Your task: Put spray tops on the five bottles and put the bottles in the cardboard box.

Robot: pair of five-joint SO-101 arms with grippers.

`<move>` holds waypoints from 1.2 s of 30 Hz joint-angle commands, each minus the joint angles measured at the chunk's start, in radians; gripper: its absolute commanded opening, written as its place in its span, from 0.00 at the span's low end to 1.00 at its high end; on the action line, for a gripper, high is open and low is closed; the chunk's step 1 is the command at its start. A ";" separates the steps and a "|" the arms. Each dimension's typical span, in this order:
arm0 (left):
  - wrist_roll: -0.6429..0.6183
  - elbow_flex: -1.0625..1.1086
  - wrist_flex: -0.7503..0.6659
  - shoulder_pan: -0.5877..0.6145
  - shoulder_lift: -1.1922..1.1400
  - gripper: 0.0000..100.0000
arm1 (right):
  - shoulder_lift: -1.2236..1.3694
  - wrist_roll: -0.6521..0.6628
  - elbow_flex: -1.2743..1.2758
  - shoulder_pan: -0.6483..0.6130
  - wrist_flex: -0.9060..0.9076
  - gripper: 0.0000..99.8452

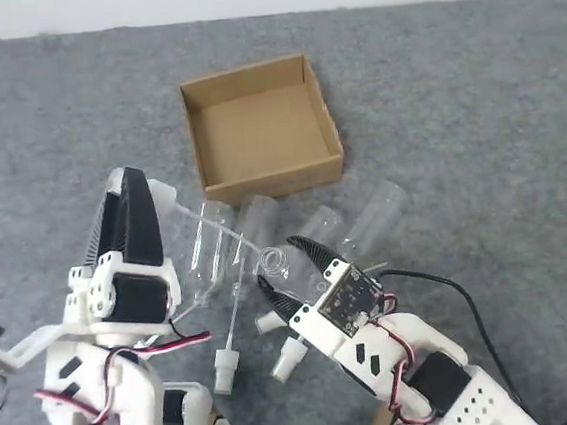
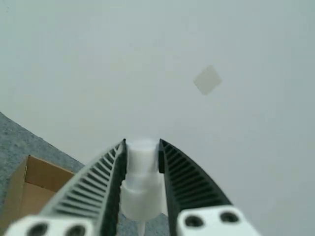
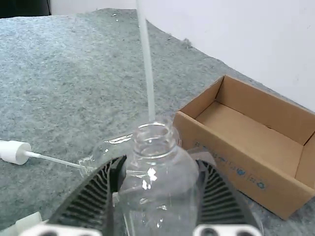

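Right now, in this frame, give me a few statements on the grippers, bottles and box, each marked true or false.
1. The left gripper grips a spray top. True.
2. The cardboard box holds two bottles. False: no bottle is inside; loose bottles lie on the carpet beside it.
3. The right gripper is shut on a clear bottle. True.
4. That bottle is capped. False: its neck is open, with the dip tube reaching it.

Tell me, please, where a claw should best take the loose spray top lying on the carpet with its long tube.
Probably grip the loose spray top by its thick white head, not the thin tube, which looks too slender to hold. Come straight from above and close across the head, since it lies flat on the carpet.
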State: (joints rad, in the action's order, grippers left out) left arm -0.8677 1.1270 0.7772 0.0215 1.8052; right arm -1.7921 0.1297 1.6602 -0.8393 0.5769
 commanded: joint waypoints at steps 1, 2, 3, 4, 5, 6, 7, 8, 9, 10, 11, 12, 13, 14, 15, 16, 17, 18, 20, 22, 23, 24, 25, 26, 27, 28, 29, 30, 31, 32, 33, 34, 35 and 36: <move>0.018 -0.065 -0.025 -0.005 0.018 0.01 | -0.021 0.020 0.023 -0.008 0.004 0.07; 0.020 -0.065 -0.025 -0.005 0.018 0.01 | -0.021 0.020 0.023 -0.008 0.004 0.07; 0.020 -0.065 -0.025 -0.005 0.018 0.01 | -0.021 0.020 0.023 -0.007 0.004 0.07; 0.020 -0.068 -0.025 -0.005 0.018 0.01 | -0.021 0.020 0.023 -0.007 0.004 0.07; 0.020 -0.068 -0.026 -0.005 0.018 0.01 | -0.021 0.020 0.023 -0.007 0.004 0.07; 0.020 -0.070 -0.028 -0.005 0.018 0.01 | -0.019 0.020 0.023 -0.007 0.004 0.07; 0.021 -0.071 -0.031 -0.005 0.018 0.01 | -0.019 0.020 0.023 -0.007 0.004 0.07; 0.023 -0.081 -0.028 -0.005 0.018 0.01 | -0.019 0.020 0.023 -0.007 0.004 0.07; 0.025 -0.091 -0.023 -0.005 0.018 0.01 | -0.019 0.020 0.023 -0.005 0.004 0.07; 0.035 -0.102 -0.018 -0.005 0.018 0.01 | -0.019 0.020 0.023 -0.005 0.004 0.07; 0.044 -0.113 -0.009 -0.005 0.018 0.01 | -0.019 0.020 0.023 -0.005 0.005 0.07; 0.048 -0.120 -0.002 -0.005 0.018 0.01 | -0.019 0.020 0.023 -0.005 0.005 0.07; 0.049 -0.128 0.008 -0.005 0.020 0.01 | -0.019 0.020 0.023 -0.005 0.005 0.07; 0.049 -0.133 0.015 -0.005 0.020 0.01 | -0.019 0.020 0.023 -0.005 0.005 0.07; 0.049 -0.134 0.018 -0.005 0.020 0.01 | -0.019 0.020 0.023 -0.005 0.005 0.07; 0.049 -0.134 0.017 -0.005 0.020 0.01 | -0.019 0.020 0.023 -0.005 0.005 0.07; 0.051 -0.134 0.017 -0.005 0.020 0.01 | -0.019 0.020 0.023 -0.005 0.005 0.07; 0.051 -0.134 0.017 -0.005 0.020 0.01 | -0.019 0.020 0.023 -0.005 0.005 0.07; 0.051 -0.131 0.017 -0.005 0.020 0.01 | -0.019 0.020 0.023 -0.005 0.005 0.07; 0.051 -0.128 0.020 -0.005 0.020 0.01 | -0.019 0.020 0.023 -0.005 0.005 0.07; 0.051 -0.128 0.028 -0.005 0.020 0.01 | -0.019 0.020 0.023 -0.005 0.005 0.07; 0.051 -0.128 0.037 -0.005 0.020 0.01 | -0.019 0.020 0.023 -0.005 0.005 0.07; 0.051 -0.128 0.040 -0.005 0.020 0.01 | -0.019 0.020 0.023 -0.005 0.005 0.07; 0.051 -0.127 0.046 -0.005 0.020 0.01 | -0.019 0.020 0.023 -0.005 0.005 0.07; 0.051 -0.125 0.046 -0.005 0.020 0.01 | -0.019 0.020 0.023 -0.005 0.005 0.07; 0.051 -0.122 0.048 -0.005 0.020 0.01 | -0.019 0.020 0.023 -0.005 0.005 0.07; 0.051 -0.113 0.043 -0.005 0.020 0.01 | -0.019 0.020 0.023 -0.005 0.005 0.07; 0.052 -0.104 0.041 -0.005 0.020 0.01 | -0.019 0.020 0.023 -0.005 0.005 0.07; 0.052 -0.096 0.040 -0.005 0.020 0.01 | -0.019 0.020 0.023 -0.005 0.005 0.07; 0.052 -0.088 0.040 -0.005 0.020 0.01 | -0.019 0.020 0.023 -0.005 0.005 0.07; 0.060 -0.082 0.038 -0.009 0.020 0.01 | -0.019 0.020 0.023 -0.005 0.005 0.07; 0.069 -0.081 0.038 -0.012 0.020 0.01 | -0.019 0.020 0.023 -0.005 0.005 0.07; 0.071 -0.076 0.038 -0.012 0.020 0.01 | -0.019 0.020 0.023 -0.005 0.005 0.07; 0.069 -0.073 0.038 -0.012 0.020 0.01 | -0.019 0.020 0.023 -0.005 0.005 0.07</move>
State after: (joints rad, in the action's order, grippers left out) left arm -0.8263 1.0533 0.8216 0.0138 1.8052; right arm -1.7921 0.1297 1.6602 -0.8393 0.5769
